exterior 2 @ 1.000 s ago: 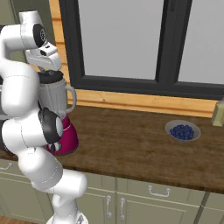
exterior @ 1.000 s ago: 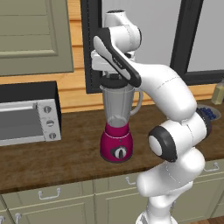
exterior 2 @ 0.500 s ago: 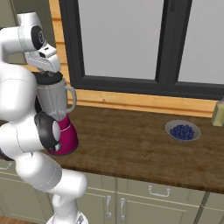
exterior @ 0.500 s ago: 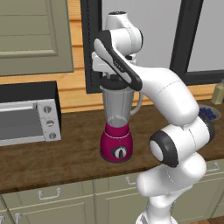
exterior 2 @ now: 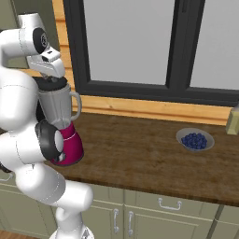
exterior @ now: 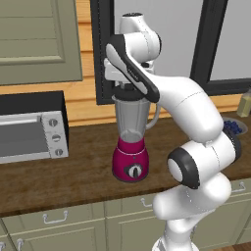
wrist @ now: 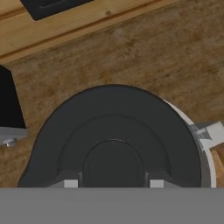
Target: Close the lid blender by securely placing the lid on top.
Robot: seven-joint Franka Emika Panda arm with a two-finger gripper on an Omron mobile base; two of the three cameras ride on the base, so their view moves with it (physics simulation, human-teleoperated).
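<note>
Arching high over the counter [exterior: 73,171], wrist pointing straight down, gripper [wrist: 113,183] pinching the lid [wrist: 118,131] atop the blender [exterior: 131,142].

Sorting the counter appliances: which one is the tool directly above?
The blender, magenta-based with a clear jar; the tool sits over its black lid. The silver toaster oven stands apart, to its left.

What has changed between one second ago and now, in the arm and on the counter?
The arm's elbow has swung a little outward and lower. The tool stays shut on the flat round black lid, at the rim of the magenta-based blender with the clear jar; whether the lid sank is too small to tell. The blender, the silver toaster oven and the shallow bowl of blue berries kept their places.
</note>
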